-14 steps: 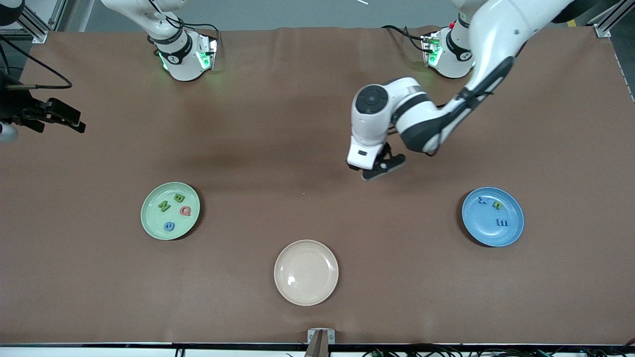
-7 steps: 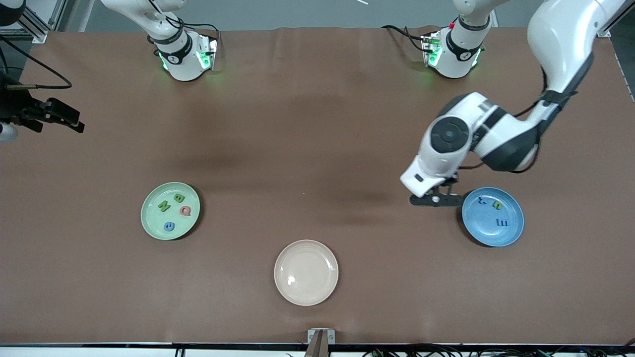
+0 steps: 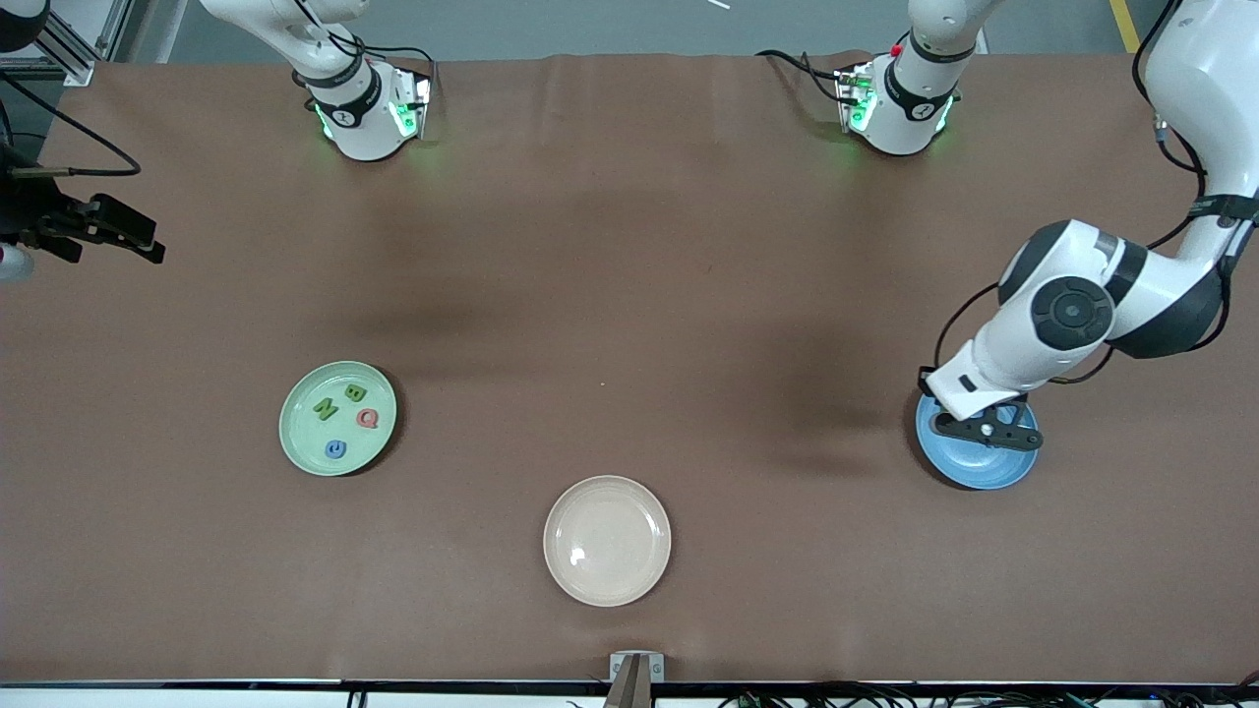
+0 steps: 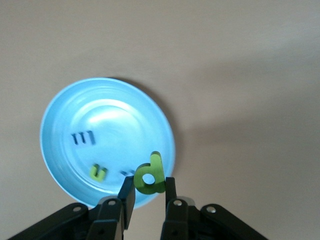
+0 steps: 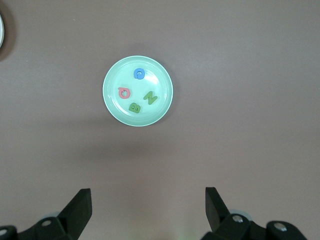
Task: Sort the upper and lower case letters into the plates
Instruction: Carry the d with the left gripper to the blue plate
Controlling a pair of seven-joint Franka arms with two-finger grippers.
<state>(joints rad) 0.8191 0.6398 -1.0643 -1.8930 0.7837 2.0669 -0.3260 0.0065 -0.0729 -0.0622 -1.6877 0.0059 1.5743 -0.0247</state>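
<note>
My left gripper (image 3: 987, 433) hangs over the sky blue plate (image 3: 974, 472) at the left arm's end of the table. In the left wrist view it (image 4: 148, 184) is shut on a green lowercase letter (image 4: 150, 175), held flat above the blue plate (image 4: 65, 115). A dark blue m (image 4: 82, 138), a green n (image 4: 98, 173) and one more dark letter lie in that plate. The mint green plate (image 3: 300, 433) holds a green N (image 3: 326, 407), a green B (image 3: 355, 393), a pink-red Q (image 3: 368, 418) and a blue letter (image 3: 336, 449). My right gripper (image 3: 133, 239) waits open and empty, high at the right arm's end (image 5: 147, 200).
A cream-beige plate (image 3: 607, 592) with nothing in it lies nearest the front camera, between the two task plates. The mint plate (image 5: 112, 102) also shows in the right wrist view, well ahead of those open fingers.
My left arm has swung from over the table's middle toward its own end, and its gripper now hangs over the blue plate. The right arm has not moved.
</note>
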